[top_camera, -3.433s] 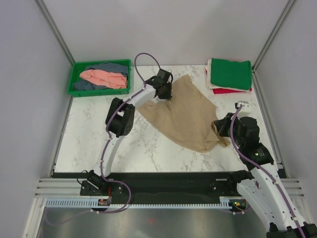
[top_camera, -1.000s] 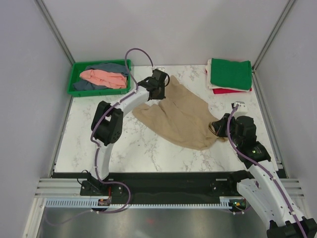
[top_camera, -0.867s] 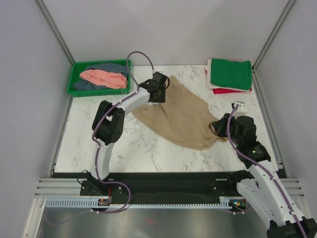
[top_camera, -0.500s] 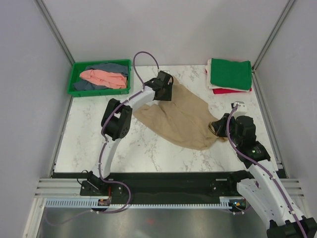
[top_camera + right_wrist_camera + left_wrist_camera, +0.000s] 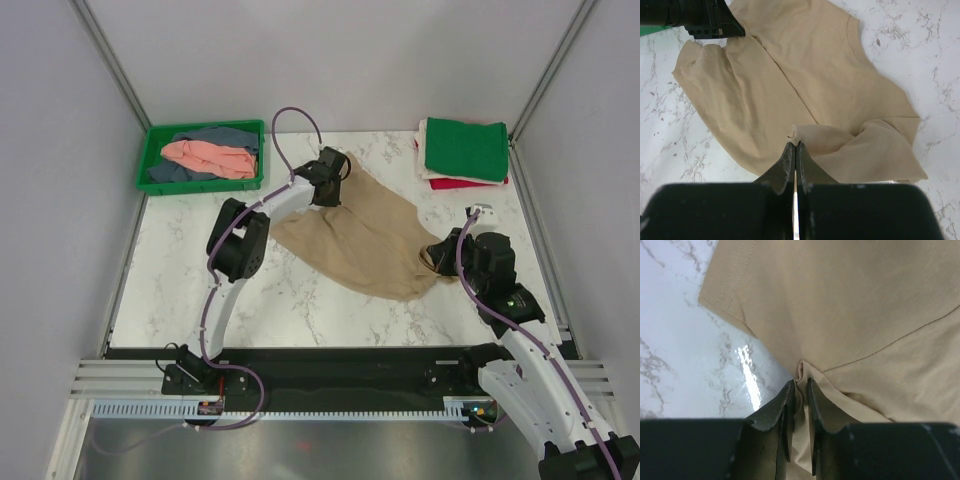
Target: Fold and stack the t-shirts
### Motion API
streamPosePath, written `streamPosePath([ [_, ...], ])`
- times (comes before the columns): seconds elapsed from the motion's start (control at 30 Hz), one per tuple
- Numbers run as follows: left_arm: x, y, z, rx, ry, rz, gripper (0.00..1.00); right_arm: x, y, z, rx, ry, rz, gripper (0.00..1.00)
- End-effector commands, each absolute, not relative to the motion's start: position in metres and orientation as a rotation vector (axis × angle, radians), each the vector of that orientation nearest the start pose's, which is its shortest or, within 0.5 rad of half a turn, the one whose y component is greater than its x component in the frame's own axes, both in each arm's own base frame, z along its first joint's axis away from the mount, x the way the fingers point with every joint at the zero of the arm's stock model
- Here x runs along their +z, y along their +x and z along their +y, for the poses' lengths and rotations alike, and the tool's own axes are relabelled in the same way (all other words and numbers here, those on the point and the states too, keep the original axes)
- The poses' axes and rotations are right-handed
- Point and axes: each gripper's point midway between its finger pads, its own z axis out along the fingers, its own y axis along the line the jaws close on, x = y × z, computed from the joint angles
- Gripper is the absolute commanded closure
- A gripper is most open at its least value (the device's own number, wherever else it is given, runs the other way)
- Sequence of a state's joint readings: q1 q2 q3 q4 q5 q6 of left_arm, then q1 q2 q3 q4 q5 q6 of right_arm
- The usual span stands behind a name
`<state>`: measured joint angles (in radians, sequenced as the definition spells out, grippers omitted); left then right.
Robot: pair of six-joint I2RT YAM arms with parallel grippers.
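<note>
left claw (image 5: 799, 390) is nipping a thin pleat of the tan t-shirt (image 5: 850, 305), jaws almost together with the cloth standing between them, just by a seam at lower centre of the left wrist view

right claw (image 5: 794, 149) is pressing fully together on a tiny tuft of the same shirt's edge, centre of the right wrist view

in the top view the shirt is lying skewed and rumpled across the middle of the tabletop (image 5: 200, 290), with the left claw at its upper-left end, the right claw at its lower-right end, and a bunched lobe sitting just beside the right claw

risks I'm seeing:
- both bites are looking shallow, so tension could be pulling cloth free, right side first I'd guess
- can't tell whether either claw is catching one layer or two; one layer means the shirt opening lopsided rather than flattening
- the bunched lobe is likely getting trapped underneath if spreading happens without a lift
- dragging toward upper right risks nudging the folded dark green t-shirt (image 5: 465, 148) sitting on the red t-shirt (image 5: 465, 184)
- swinging toward upper left risks clipping the green tray (image 5: 152, 160) holding the salmon t-shirt (image 5: 205, 157) and grey-blue t-shirt (image 5: 225, 135)
</note>
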<state>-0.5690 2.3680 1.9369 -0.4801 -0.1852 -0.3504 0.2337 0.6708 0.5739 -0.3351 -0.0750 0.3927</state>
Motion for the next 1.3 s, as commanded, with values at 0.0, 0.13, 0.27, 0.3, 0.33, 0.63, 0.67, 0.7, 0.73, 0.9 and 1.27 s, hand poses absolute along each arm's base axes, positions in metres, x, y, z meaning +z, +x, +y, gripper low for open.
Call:
streamPosePath([
  [0.0,0.073,0.501,-0.280,-0.116,0.158,2.383,0.77,0.182,0.262,0.094,0.483,0.093,1.995,1.00],
  [0.13,0.093,0.496,-0.272,-0.099,0.138,2.352,0.79,0.182,0.262,0.094,0.484,0.093,1.993,1.00],
  [0.27,0.106,0.491,-0.264,-0.083,0.121,2.334,0.85,0.183,0.262,0.093,0.481,0.096,1.991,1.00],
  [0.3,0.104,0.489,-0.262,-0.076,0.119,2.340,0.86,0.182,0.262,0.093,0.482,0.097,1.993,1.00],
  [0.33,0.107,0.488,-0.261,-0.076,0.110,2.335,0.89,0.182,0.262,0.093,0.481,0.096,1.993,1.00],
  [0.63,0.152,0.475,-0.249,-0.087,0.102,2.279,0.84,0.181,0.263,0.093,0.479,0.094,1.997,1.00],
  [0.67,0.156,0.474,-0.248,-0.087,0.107,2.275,0.79,0.181,0.263,0.093,0.477,0.095,1.997,1.00],
  [0.7,0.162,0.472,-0.247,-0.086,0.108,2.265,0.74,0.181,0.263,0.093,0.478,0.097,1.997,1.00],
  [0.73,0.161,0.471,-0.244,-0.070,0.110,2.269,0.71,0.182,0.262,0.094,0.481,0.094,1.998,1.00],
  [0.9,0.135,0.456,-0.236,-0.050,0.100,2.333,0.74,0.182,0.262,0.092,0.476,0.098,1.992,1.00],
  [1.27,0.088,0.469,-0.237,-0.042,0.105,2.392,0.45,0.182,0.262,0.094,0.487,0.093,1.995,1.00],
])
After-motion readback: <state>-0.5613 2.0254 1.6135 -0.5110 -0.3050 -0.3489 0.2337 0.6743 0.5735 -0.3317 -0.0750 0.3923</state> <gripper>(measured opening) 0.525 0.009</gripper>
